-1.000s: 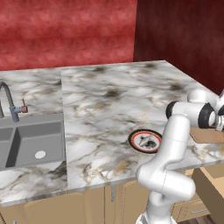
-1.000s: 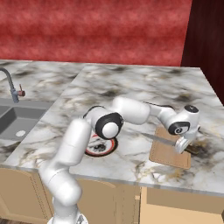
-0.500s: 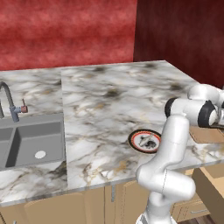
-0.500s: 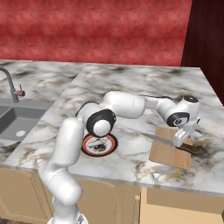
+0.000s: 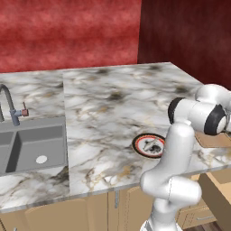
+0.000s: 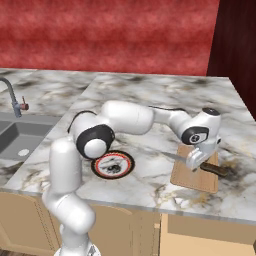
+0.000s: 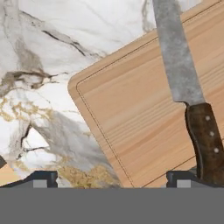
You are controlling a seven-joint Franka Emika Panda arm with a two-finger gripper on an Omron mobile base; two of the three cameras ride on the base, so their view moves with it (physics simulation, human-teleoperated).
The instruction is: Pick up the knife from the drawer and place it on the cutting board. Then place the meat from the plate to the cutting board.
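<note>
The tool hangs just above the board with its 2 fingers spread wide and nothing between them; in the hand view the dark fingertips stand far apart, one over bare marble, the other beside the knife's handle. Whether that tip touches the handle cannot be told.

The knife lies released on the board. Its long axis runs across the board: the grey blade reaches past the board's left edge over the counter, and the brown, riveted handle points toward the counter's right end, near a dark stain in the marble.

The board sits close to the counter's front edge, at its right end. To its left, well apart, the plate carries the meat, also near the front edge. In the left base view the plate lies just beside the arm's white upright link. Between plate and board the marble is open, as is the broad stretch behind them up to the red wall. The sink lies far left.
</note>
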